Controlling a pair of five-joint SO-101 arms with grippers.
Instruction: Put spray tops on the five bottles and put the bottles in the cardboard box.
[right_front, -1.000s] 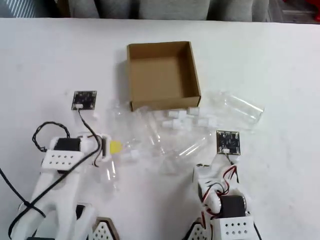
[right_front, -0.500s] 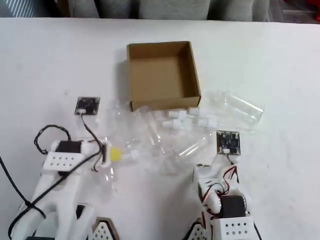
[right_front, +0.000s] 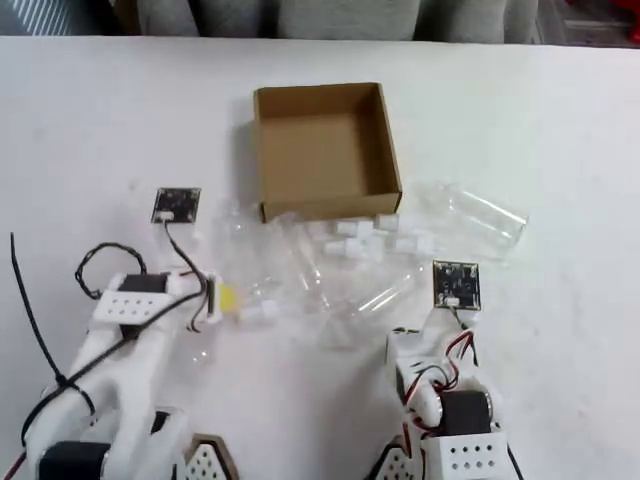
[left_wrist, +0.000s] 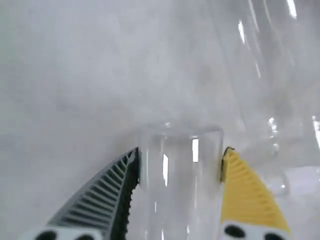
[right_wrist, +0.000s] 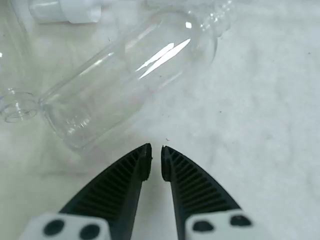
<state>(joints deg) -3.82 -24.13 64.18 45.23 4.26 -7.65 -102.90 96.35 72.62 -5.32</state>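
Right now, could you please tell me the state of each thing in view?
Left gripper: shut on a clear bottle.
Right gripper: shut, holding nothing.
Cardboard box: open, empty.
Bottle near right gripper: lying on its side, no spray top.
Loose spray tops: lying on the table, off the bottles.

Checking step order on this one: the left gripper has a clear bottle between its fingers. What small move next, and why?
Probably a short lift. The left gripper presses both sides of the clear bottle, the spray tops lie loose in front of the cardboard box, and the box holds nothing. Raising the bottle would free it for capping.
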